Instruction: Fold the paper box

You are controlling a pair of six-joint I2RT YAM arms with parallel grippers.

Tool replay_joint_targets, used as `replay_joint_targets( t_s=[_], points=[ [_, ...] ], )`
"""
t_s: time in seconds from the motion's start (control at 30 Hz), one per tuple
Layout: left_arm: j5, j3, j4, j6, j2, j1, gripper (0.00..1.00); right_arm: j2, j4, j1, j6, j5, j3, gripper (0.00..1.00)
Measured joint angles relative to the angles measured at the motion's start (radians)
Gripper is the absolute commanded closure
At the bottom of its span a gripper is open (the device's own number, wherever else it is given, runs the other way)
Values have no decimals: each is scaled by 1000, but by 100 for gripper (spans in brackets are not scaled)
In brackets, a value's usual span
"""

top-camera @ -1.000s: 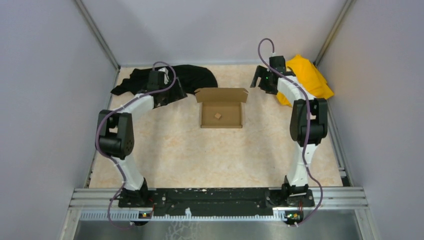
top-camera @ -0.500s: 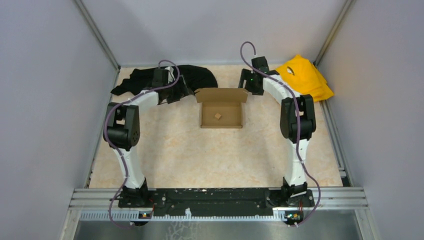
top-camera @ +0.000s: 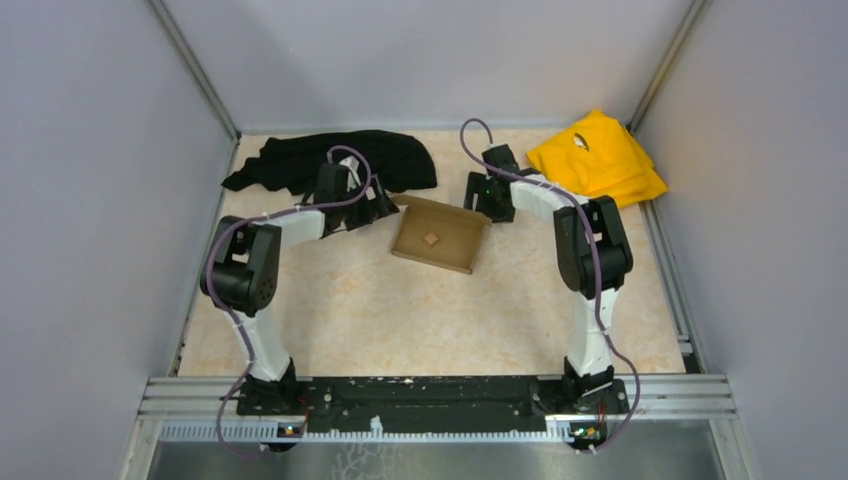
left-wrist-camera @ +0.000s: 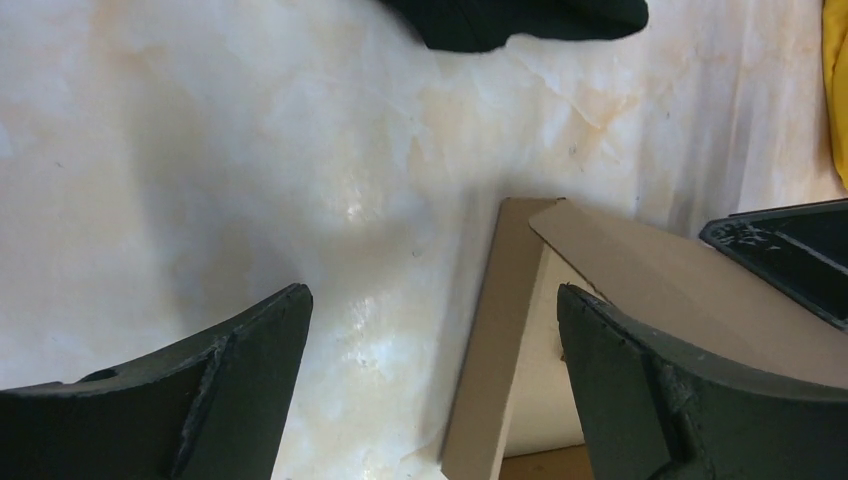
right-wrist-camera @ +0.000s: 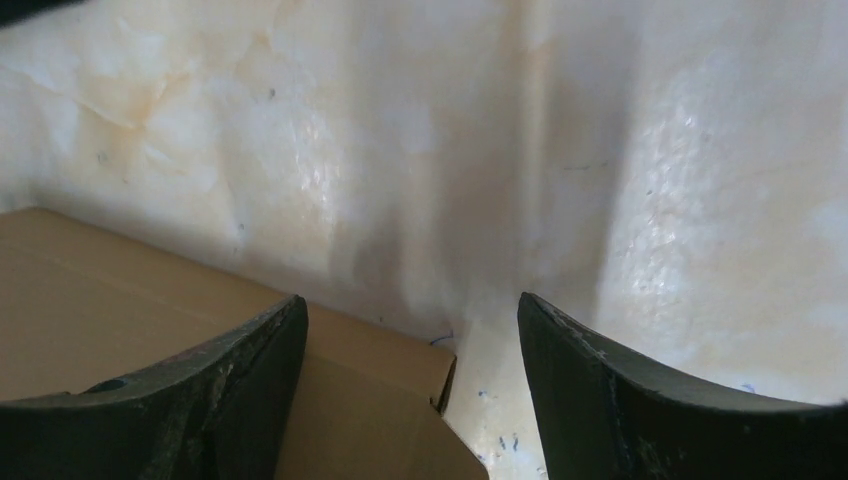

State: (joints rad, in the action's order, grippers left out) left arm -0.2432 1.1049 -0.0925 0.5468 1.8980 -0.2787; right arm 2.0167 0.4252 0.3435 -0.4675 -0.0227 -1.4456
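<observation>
Now the paper box point(top-camera: 437, 237) sits open on the worktop point(top-camera: 400, 310), turned a bit, with a tiny brown cube point(top-camera: 431, 239) inside. The left hand point(left-wrist-camera: 432, 295) is just beside the box's back left corner. Its fingers are spread wide and hold nothing. A box flap point(left-wrist-camera: 680, 290) pokes in between them. The right hand point(right-wrist-camera: 410, 305) is at the box's back right corner, fingers apart too, nothing held. I think the box is light and thin, stiff on flat parts, bendy at creases. It may slide when pushed. Pinch a flap's edge gently while the other hand steadies the box.
</observation>
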Motion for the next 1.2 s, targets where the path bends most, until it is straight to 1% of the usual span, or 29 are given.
replay_joint_targets(
  t_s=[0.17,0.43,0.53,0.63,0.87,1.2],
  points=[
    [11,-108,-51,14,-71,-22,1,-13,-16,39,-11,6,28,24],
    [38,-411,-141,46,-302,-35,1,-16,-22,94,-26,7,32,24],
    [57,-487,-156,57,-372,-56,1,-16,-23,111,-28,6,32,24],
    [85,-526,-155,63,-414,-88,1,-16,-26,126,-31,6,32,24],
    [152,-565,-119,64,-477,-146,1,-14,-26,163,-21,-12,11,24],
    [241,-632,73,63,-677,-160,1,54,-33,180,32,-135,-113,24]
  ],
)
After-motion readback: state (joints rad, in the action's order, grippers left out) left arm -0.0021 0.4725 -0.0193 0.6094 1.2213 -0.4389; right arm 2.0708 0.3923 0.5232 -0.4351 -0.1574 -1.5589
